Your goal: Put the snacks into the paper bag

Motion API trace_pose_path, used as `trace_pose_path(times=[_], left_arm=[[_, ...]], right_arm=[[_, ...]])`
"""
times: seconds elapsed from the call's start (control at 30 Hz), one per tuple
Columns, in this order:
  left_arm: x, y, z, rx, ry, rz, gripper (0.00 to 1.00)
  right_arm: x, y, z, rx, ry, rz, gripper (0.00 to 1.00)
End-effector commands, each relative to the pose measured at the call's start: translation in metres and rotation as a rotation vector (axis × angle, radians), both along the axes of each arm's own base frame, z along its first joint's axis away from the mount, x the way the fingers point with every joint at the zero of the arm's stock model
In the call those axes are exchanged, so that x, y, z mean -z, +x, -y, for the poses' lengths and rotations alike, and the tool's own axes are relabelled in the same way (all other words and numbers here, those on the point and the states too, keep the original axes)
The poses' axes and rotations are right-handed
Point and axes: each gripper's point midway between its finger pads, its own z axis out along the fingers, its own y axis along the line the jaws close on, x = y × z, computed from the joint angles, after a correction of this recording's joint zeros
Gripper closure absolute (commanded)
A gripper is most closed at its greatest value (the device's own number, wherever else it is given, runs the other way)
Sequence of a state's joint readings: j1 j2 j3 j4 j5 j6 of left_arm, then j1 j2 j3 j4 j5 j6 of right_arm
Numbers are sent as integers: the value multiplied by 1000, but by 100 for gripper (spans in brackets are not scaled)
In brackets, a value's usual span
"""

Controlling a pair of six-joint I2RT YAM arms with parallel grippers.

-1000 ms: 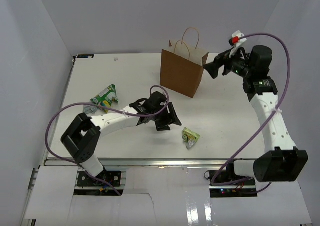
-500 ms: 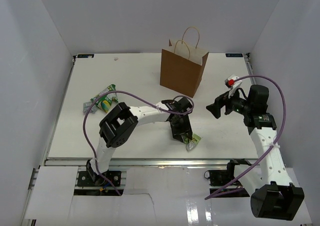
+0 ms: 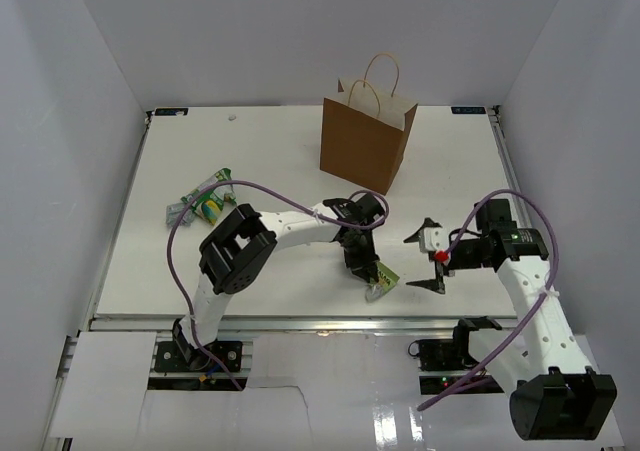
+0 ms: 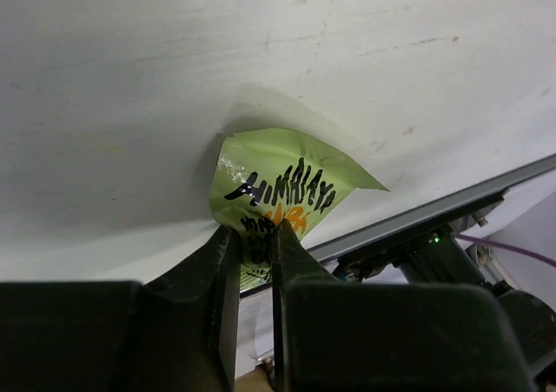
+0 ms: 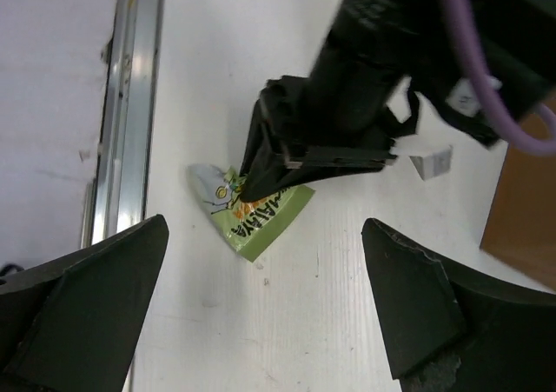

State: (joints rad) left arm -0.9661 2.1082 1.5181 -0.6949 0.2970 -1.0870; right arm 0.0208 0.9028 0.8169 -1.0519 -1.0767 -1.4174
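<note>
Pickup is the step in hand. The left gripper [image 3: 372, 274] stands nose-down at about 6 o'clock on the white table [image 3: 270, 151], just inside the near edge. Its two black fingers [image 4: 208, 279] are pinched onto a small yellow-green crinkly foil snack packet [image 4: 282, 183]. The jaws are nearly together and hold only the packet's lower edge, with the rest fanning out beyond the fingertips. I cannot tell whether the packet is off the surface; it looks to be touching or barely clear.

The packet is creased and puffed and pointed at one corner. Its green face carries black hand-style lettering and a dab of orange, and the right wrist view shows a silvery patch at one end.

The right gripper [image 3: 428, 261] holds nothing. Its jaws are spread wide at 3 o'clock of the packet, pointed toward it but apart from it.

The upright brown kraft paper bag with looped handles [image 3: 365, 146] stands at 12 o'clock of the packet, well apart, mouth up. By my judgement the next move is to hand the packet over to the right gripper. So slim a pinch on slick foil could slip. A cluster of green and silver-grey foil snack packets [image 3: 205, 201] lies at 9 o'clock, not yet bagged.
</note>
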Motion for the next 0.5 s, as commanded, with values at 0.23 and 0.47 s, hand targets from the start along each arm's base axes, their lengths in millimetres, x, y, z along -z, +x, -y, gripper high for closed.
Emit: trace_pose_path(times=[0.23,0.47], left_arm=[[-68,-6,4,170,-308,38,98],[-91,-11,-2,191,-410,5,98]], right_arm=[[71,5,7,-195,-316,489,6],[85,13,-12,-207,-326,592,6]])
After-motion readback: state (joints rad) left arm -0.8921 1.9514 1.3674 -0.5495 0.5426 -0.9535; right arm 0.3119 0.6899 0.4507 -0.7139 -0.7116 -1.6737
